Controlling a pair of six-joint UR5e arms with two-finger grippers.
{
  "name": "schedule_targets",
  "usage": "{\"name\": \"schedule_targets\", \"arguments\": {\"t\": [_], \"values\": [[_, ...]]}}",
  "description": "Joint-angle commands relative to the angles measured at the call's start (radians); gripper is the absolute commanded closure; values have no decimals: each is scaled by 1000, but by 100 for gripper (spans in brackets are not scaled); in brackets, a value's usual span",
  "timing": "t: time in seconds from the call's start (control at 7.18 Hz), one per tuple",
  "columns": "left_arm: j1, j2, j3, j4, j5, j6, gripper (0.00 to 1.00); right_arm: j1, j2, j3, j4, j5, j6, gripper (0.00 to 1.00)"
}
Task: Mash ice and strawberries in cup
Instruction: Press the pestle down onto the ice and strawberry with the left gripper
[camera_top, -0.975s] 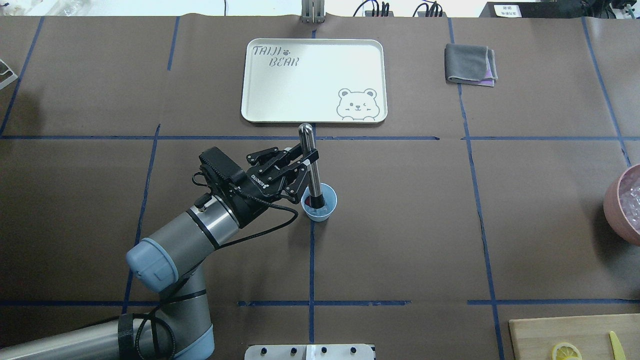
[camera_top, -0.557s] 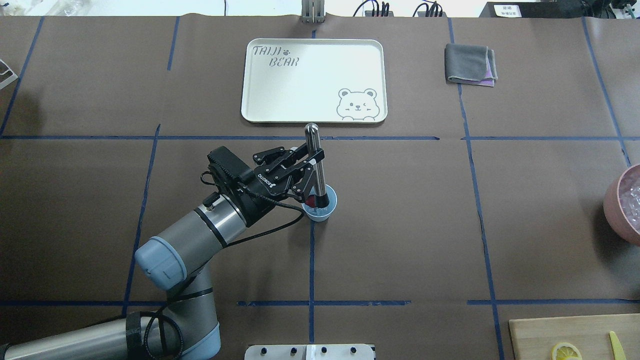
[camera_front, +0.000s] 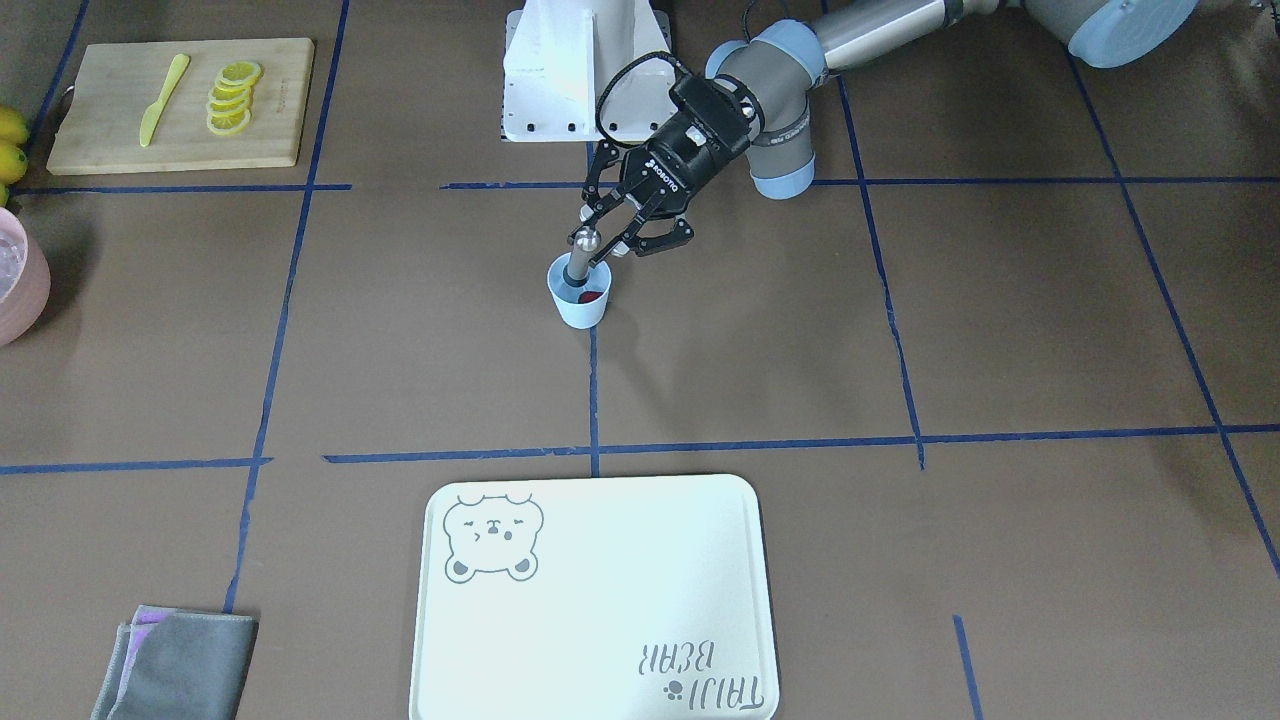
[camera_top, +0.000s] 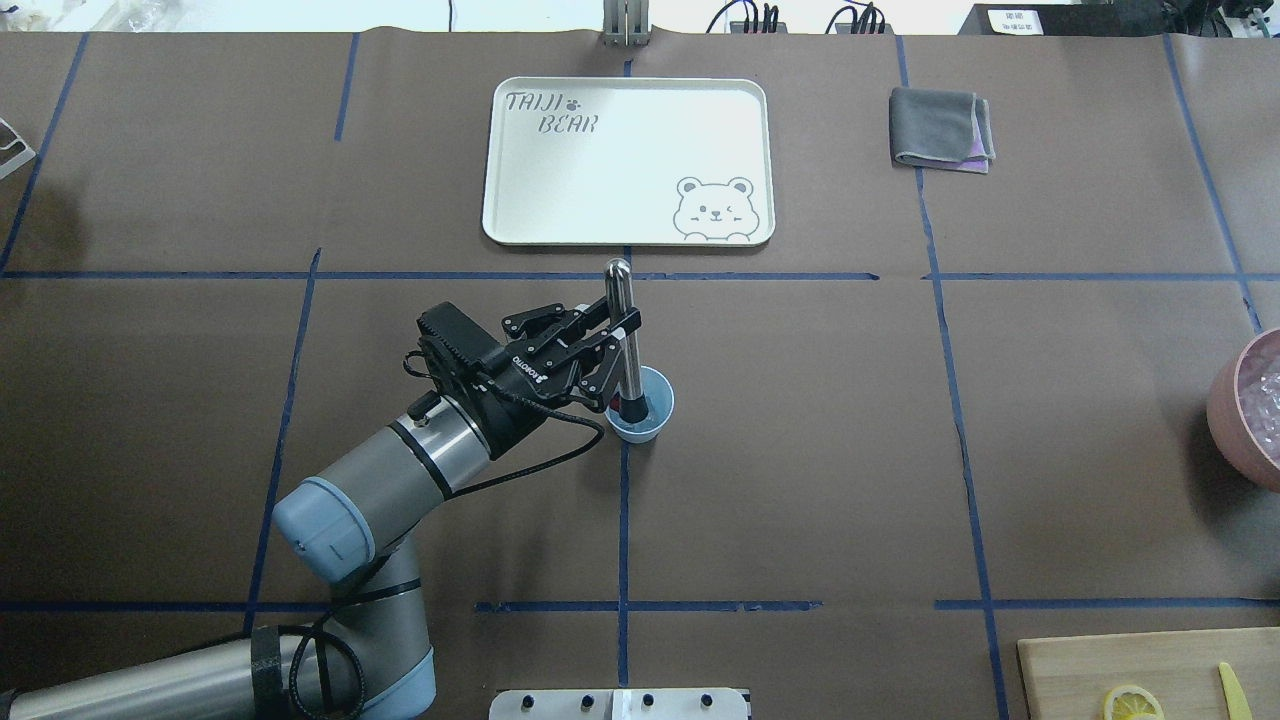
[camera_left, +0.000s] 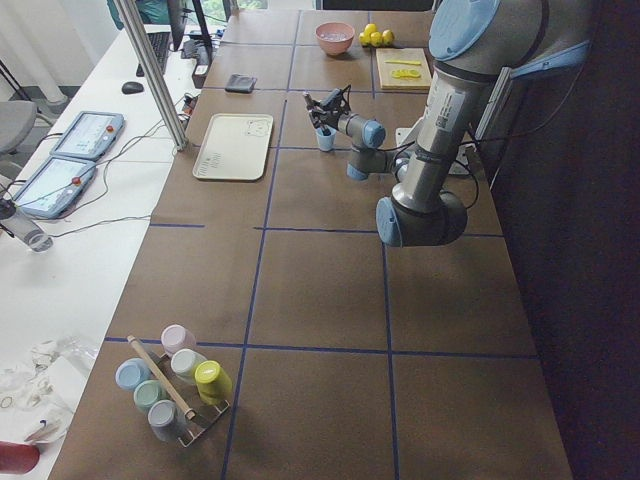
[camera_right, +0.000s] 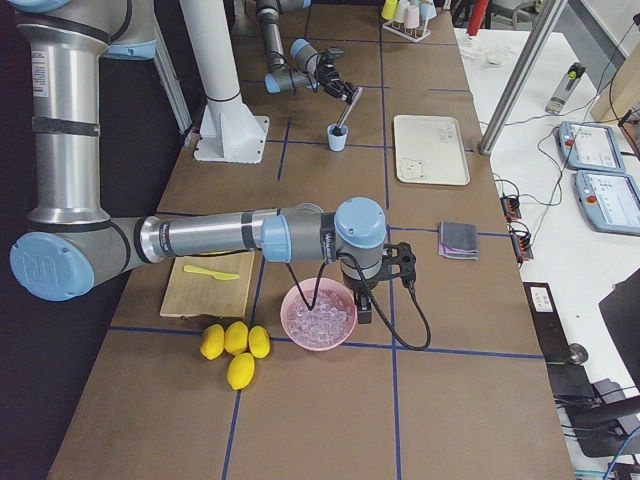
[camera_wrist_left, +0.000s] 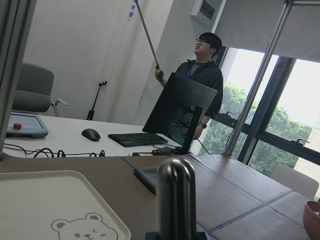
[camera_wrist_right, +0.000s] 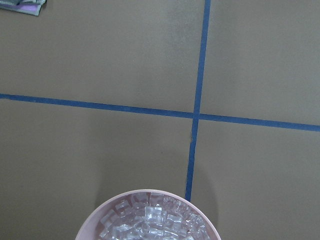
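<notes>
The pale blue cup (camera_top: 641, 406) stands near the table's middle, and it also shows in the front view (camera_front: 581, 301). A red strawberry (camera_front: 592, 296) lies inside it. I cannot tell whether ice is in the cup. My left gripper (camera_top: 618, 345) is shut on a metal muddler (camera_top: 622, 320) whose lower end is down in the cup. The muddler's rounded top (camera_wrist_left: 176, 200) shows at the bottom of the left wrist view. Ice (camera_wrist_right: 150, 220) fills a pink bowl (camera_right: 300, 340) at the far right. My right gripper (camera_right: 365, 305) hangs over that bowl's edge, and it is open.
A white bear tray (camera_top: 500, 150) lies beyond the cup and a folded grey cloth (camera_top: 940, 128) lies to its right. A cutting board (camera_front: 100, 130) holds lemon slices (camera_front: 232, 95) and a yellow knife (camera_front: 162, 98). Whole lemons (camera_right: 232, 345) lie by the pink bowl. A person (camera_wrist_left: 200, 75) stands past the table.
My left gripper and the muddler shifted slightly right, then the muddler's top sank a little. Its lower end stayed inside the cup throughout.
</notes>
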Motion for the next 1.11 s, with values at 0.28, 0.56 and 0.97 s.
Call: {"name": "schedule_targets", "arguments": {"t": [0.28, 0.56, 0.97], "values": [[3, -3, 4, 0, -1, -2, 100, 0, 0, -1, 0, -1, 0, 1], [3, -3, -76, 32, -4, 0, 100, 0, 0, 0, 0, -1, 0, 1], [-6, 52, -362, 265, -13, 1, 100, 0, 0, 6, 0, 1, 0, 1]]}}
